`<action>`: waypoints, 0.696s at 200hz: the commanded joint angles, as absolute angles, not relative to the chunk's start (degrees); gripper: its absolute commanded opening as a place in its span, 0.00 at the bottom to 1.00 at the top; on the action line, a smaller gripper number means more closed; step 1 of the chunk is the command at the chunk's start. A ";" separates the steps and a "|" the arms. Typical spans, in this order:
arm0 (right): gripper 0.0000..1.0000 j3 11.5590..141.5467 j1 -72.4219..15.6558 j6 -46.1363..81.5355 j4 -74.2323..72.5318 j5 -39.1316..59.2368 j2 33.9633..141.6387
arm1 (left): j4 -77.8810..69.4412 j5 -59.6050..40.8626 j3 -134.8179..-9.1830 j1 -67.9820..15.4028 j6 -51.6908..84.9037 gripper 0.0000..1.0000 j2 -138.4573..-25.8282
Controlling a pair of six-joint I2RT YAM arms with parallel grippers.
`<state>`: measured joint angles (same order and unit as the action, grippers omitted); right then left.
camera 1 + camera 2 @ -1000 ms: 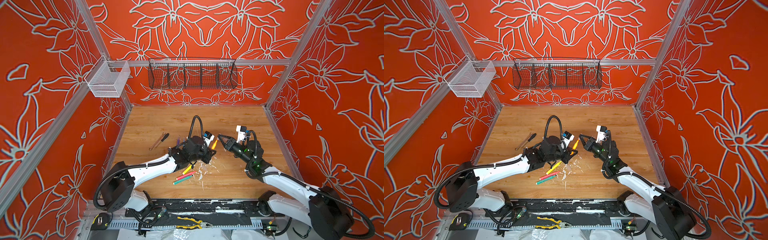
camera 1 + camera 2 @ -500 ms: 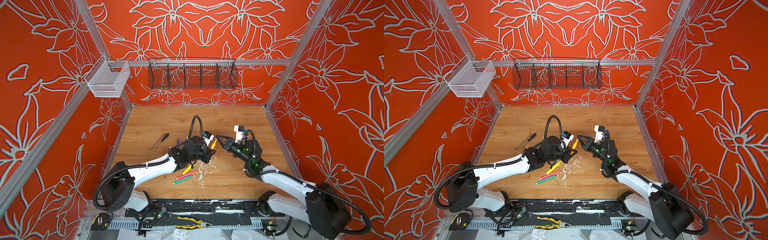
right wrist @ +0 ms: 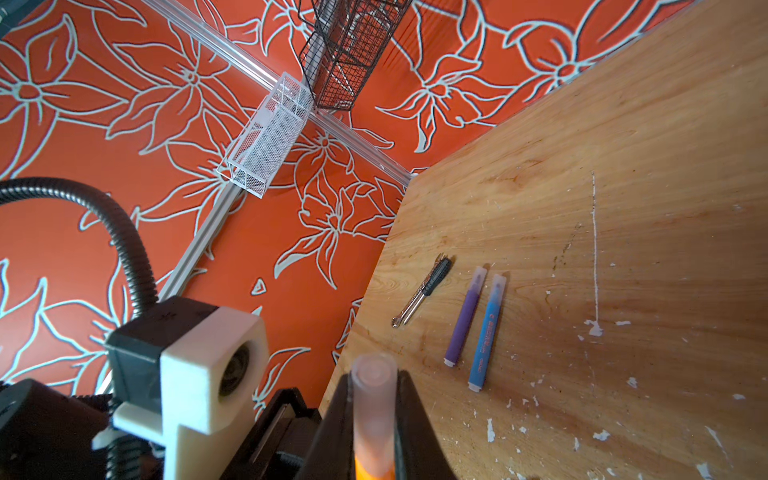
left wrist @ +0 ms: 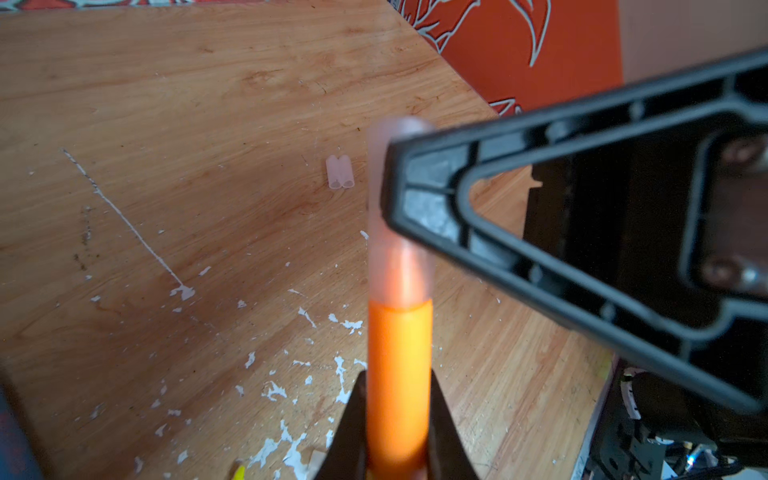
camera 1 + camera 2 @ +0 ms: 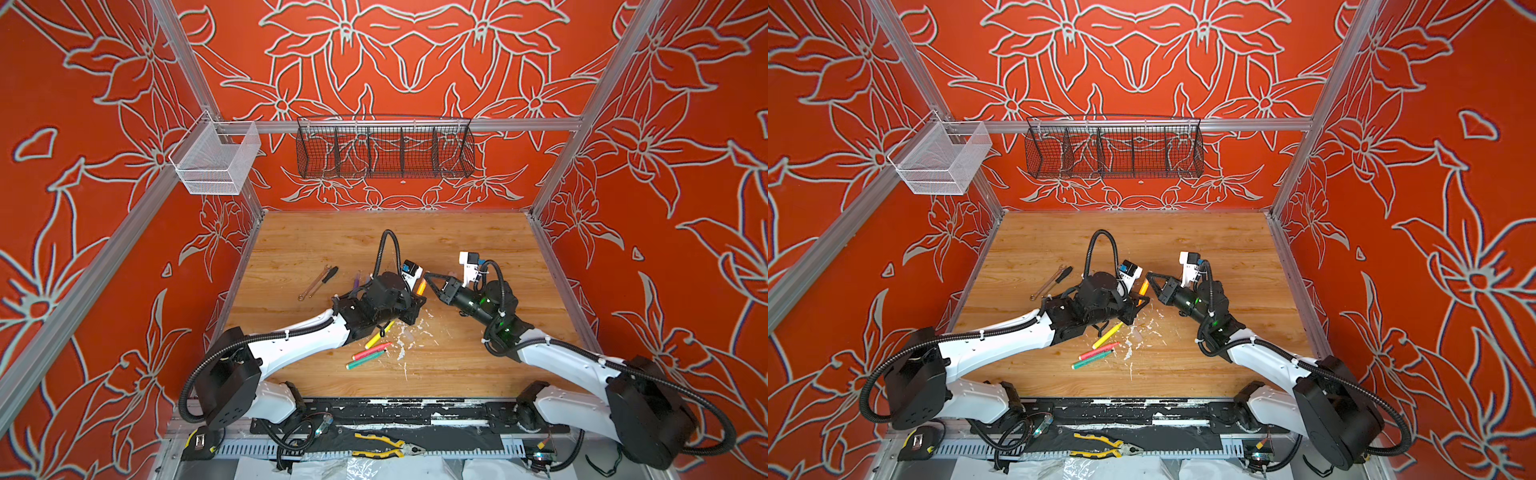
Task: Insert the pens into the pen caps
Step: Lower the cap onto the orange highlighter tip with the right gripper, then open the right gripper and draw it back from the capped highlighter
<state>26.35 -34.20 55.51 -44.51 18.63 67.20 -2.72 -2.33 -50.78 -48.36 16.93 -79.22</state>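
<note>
In a top view the left gripper [image 5: 417, 297], clamped on the orange pen [image 5: 421, 286], points it toward 1 o'clock, coaxial with the pen cap [image 4: 399, 266] pinched in the right gripper [image 5: 428, 276], over its tip.

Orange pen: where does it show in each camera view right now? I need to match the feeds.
In a top view: orange pen mid-table, between left tool and right tool.
In a top view: same spot.
Left wrist: bottom centre, cap on its tip.
Right wrist: orange sliver at the bottom edge, under the cap.
Shared landmark: white flecks on the table, in all four.
</note>
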 commanded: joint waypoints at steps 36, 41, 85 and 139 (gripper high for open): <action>0.36 28.21 -37.71 52.35 -42.21 19.77 66.54 | -5.27 0.42 -49.21 -47.64 17.04 0.00 -76.40; 0.42 28.08 -37.68 52.29 -41.69 19.21 66.20 | -5.27 0.39 -49.12 -47.64 16.92 0.00 -76.34; 0.61 29.07 -36.89 50.72 -29.23 11.43 59.68 | -4.31 -1.22 -50.33 -47.72 15.49 0.00 -77.02; 0.69 27.28 -31.85 51.66 -22.73 8.37 50.25 | -3.63 -2.43 -51.22 -48.49 14.06 0.00 -77.68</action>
